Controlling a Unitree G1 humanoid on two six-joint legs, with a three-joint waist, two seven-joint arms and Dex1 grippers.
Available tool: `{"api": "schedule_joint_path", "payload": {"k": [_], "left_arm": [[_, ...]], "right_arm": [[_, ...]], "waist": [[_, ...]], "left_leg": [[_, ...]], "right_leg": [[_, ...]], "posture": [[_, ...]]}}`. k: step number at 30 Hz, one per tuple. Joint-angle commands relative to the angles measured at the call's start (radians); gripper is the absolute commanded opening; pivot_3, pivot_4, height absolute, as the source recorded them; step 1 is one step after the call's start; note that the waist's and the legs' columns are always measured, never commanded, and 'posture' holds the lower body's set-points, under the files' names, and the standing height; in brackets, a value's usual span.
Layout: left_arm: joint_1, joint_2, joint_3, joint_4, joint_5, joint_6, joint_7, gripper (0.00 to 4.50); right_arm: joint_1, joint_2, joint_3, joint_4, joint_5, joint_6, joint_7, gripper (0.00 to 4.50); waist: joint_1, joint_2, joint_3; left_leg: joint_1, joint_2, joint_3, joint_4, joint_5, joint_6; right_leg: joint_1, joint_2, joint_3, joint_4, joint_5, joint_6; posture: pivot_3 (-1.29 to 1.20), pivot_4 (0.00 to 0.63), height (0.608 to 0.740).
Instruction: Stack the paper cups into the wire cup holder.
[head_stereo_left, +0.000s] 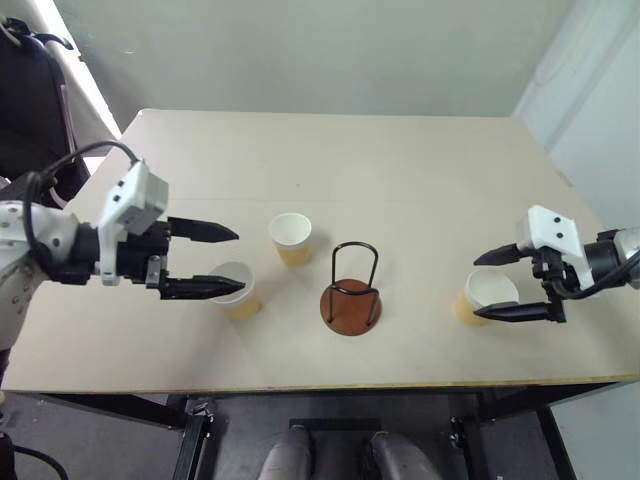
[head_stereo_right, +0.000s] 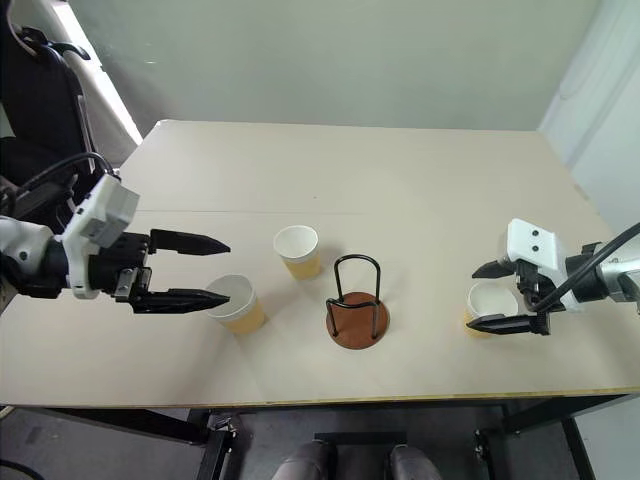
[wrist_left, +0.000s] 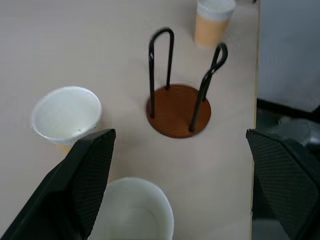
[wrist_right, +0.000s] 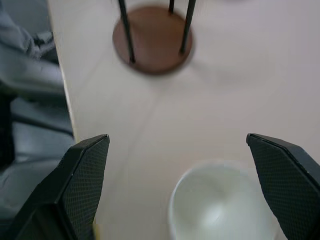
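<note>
The pale surface (head_stereo_left: 400, 180) carries three upright cups, left (head_stereo_left: 236, 290), middle (head_stereo_left: 291, 238), right (head_stereo_left: 484, 296), and the empty holder (head_stereo_left: 351, 295) between them

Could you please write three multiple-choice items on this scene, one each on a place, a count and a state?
1. Where does the holder stand?
A. between the middle cup and the right cup
B. left of all cups
C. at the table's far edge

2. How many cups are on the table?
A. one
B. three
C. five

3. How is the right gripper?
A. shut on a cup
B. open, its fingers either side of the right cup
C. shut above the holder

Answers:
1 A, cups lie on both sides of it.
2 B, counting the left cup by the left gripper.
3 B, its fingers stand wide apart.
</note>
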Motion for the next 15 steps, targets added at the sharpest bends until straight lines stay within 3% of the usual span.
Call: {"api": "schedule_joint_path", "payload": {"k": [1,15], "left_arm": [[-0.023,0.005,0.000,0.000,0.021,-0.027,-0.004,4.50],[0.074,-0.018,0.191,-0.107,-0.129,-0.015,-0.038,4.50]], "right_arm": [[-0.007,-0.019,0.008,-0.014,-0.028,-0.014,-0.025,4.45],[0.075,-0.058,0.085,0.016,-0.125,-0.084,-0.009,4.45]], "waist": [[0.000,0.000,0.000],[0.007,0.000,0.000]], "left_leg": [[0.000,0.000,0.000,0.000,0.000,0.000],[-0.001,0.000,0.000,0.001,-0.002,0.003]], "right_leg": [[0.001,0.000,0.000,0.000,0.000,0.000],[0.001,0.000,0.000,-0.001,-0.001,0.002]], "posture": [[0.00,0.150,0.740],[0.00,0.150,0.740]]}}
